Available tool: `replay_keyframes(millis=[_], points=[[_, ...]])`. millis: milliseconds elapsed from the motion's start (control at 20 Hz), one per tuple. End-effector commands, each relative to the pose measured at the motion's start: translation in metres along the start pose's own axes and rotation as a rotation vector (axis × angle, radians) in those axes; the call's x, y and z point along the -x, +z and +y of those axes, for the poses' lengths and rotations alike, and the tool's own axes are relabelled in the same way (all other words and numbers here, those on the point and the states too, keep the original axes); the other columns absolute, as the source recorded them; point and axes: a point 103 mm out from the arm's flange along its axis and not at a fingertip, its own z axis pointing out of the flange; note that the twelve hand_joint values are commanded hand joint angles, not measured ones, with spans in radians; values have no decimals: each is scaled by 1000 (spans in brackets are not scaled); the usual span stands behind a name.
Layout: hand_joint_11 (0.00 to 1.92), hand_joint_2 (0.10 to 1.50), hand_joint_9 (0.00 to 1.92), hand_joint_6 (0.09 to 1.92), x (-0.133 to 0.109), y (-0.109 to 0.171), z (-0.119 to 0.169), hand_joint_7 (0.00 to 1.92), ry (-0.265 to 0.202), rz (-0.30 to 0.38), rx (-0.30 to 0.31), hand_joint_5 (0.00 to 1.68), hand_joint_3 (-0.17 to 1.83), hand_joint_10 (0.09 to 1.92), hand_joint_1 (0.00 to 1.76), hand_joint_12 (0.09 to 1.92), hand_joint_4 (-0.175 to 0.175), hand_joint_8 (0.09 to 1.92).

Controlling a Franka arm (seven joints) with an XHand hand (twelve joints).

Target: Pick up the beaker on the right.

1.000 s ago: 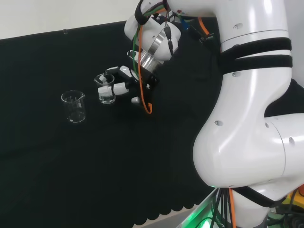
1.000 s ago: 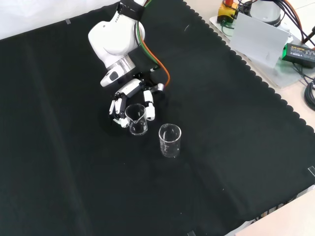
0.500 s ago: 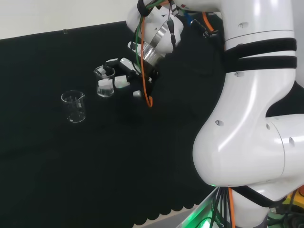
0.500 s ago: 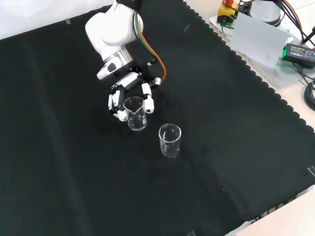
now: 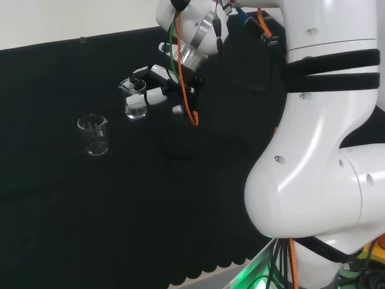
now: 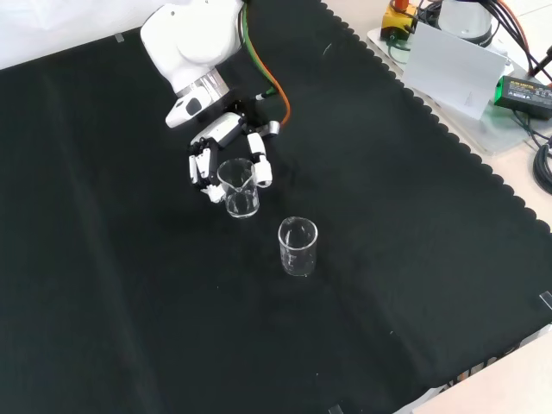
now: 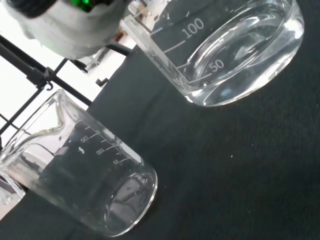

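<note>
The black cloth covers the bench. On it or held above it are two clear glass beakers. The hand has its fingers curled around the held beaker, which it keeps above the cloth. The other beaker stands alone, just beside it in the front view.

Bench under black cloth (scalloped edge), one clear beaker standing upright
</note>
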Motion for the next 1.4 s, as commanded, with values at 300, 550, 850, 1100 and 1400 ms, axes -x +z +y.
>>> replay_keyframes(millis=[300,550,850,1100,1400], points=[[1007,1099,1395,670,-16,-15,-12,1484,2,-44,-43,1210,-175,129,1120,965,94,100],[1036,1102,1411,685,-23,-19,-21,1501,9,-60,-57,1203,-175,119,1123,944,76,92],[1046,1103,1415,688,-36,-19,-26,1508,6,-114,-131,1202,-175,113,1125,936,70,89],[1050,1102,1417,687,-47,-21,-30,1511,4,-109,-131,1202,-175,112,1127,934,67,88],[1056,1102,1420,687,-60,-21,-36,1514,-9,-138,-167,1203,-175,110,1127,931,64,87]])
